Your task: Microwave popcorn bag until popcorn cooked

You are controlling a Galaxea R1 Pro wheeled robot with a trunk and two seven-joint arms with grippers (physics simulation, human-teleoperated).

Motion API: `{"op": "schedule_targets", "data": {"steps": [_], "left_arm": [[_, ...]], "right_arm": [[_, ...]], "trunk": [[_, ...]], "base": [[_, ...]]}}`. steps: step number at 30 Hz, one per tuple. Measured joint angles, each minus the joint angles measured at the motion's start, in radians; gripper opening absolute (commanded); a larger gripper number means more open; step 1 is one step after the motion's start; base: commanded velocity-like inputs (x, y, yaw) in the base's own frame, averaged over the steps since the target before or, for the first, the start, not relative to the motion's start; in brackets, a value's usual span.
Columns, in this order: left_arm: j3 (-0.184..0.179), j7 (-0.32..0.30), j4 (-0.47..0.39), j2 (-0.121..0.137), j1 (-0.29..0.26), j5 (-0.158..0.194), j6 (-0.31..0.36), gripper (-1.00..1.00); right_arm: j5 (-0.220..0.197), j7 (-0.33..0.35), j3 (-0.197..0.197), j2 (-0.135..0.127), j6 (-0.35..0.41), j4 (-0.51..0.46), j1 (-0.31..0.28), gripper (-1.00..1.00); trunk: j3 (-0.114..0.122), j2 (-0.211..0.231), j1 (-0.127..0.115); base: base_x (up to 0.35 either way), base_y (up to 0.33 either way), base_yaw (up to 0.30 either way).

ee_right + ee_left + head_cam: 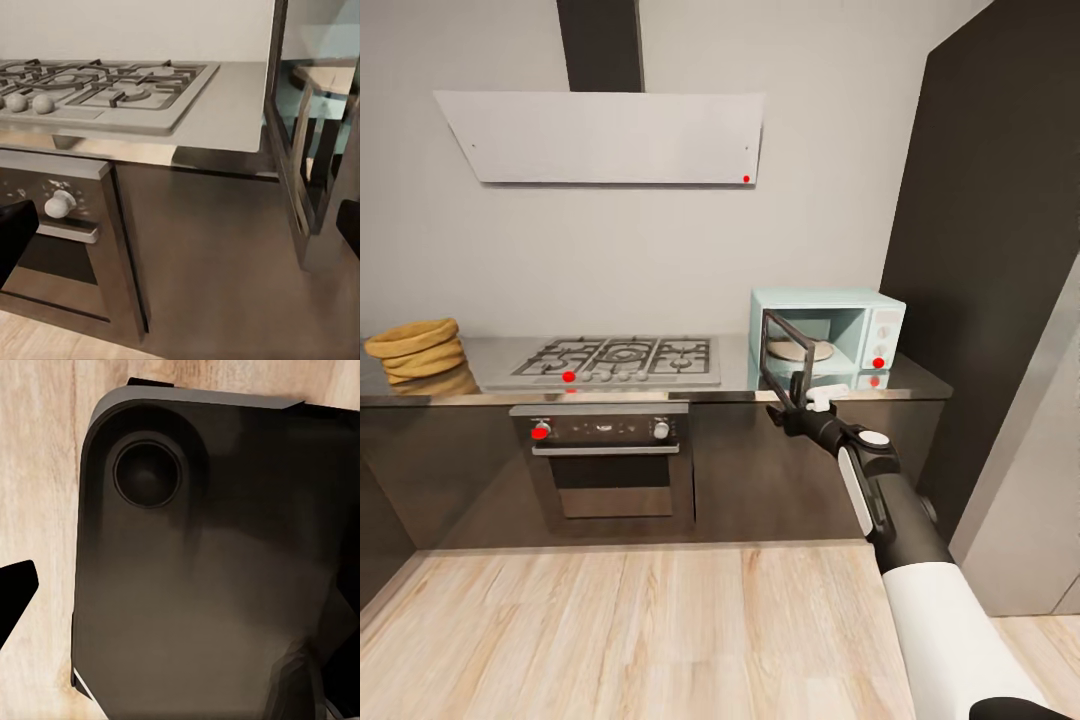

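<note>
Opening the microwave.
Head view: right pincer [800, 392] at the open door [788, 358] of the microwave [865, 325], right of centre; grip unclear. Left wrist: dark robot base [202, 570] over floor. Right wrist: door [311, 150] at right edge, hob [97, 86] upper left. Next, I judge: find the bag.

We find no text, brand, number or sign that can be read anywhere in these frames. The oven's control panel [600, 429], left of centre in the head view, carries faint marks between its knobs, too blurred to read.
</note>
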Motion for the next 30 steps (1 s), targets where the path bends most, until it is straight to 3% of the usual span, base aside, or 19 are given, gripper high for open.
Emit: {"op": "schedule_targets", "data": {"steps": [8,21,25,28,30], "left_arm": [[0.0,0.0,0.0,0.0,0.0,0.0,0.0,1.0],[0.0,0.0,0.0,0.0,0.0,0.0,0.0,1.0],[0.0,0.0,0.0,0.0,0.0,0.0,0.0,1.0],[0.0,0.0,0.0,0.0,0.0,0.0,0.0,1.0],[0.0,0.0,-0.001,0.0,0.0,0.0,0.0,1.0]], "right_arm": [[-0.006,-0.003,0.0,0.002,0.071,-0.001,0.0,1.0],[-0.009,-0.003,0.006,0.012,0.076,0.015,0.0,1.0],[-0.009,-0.003,0.009,0.013,0.067,0.169,0.001,1.0],[-0.006,-0.001,0.011,0.013,0.059,0.336,0.002,1.0],[0.02,-0.007,0.011,0.012,0.032,0.496,0.016,1.0]], "trunk": [[0.0,0.0,0.0],[0.0,0.0,0.0],[0.0,0.0,0.0],[0.0,0.0,0.0],[0.0,0.0,0.0]], "base": [[0.0,0.0,0.093],[0.0,0.0,0.273],[0.0,0.0,0.2],[0.0,0.0,0.038],[0.0,0.0,0.009]]}}
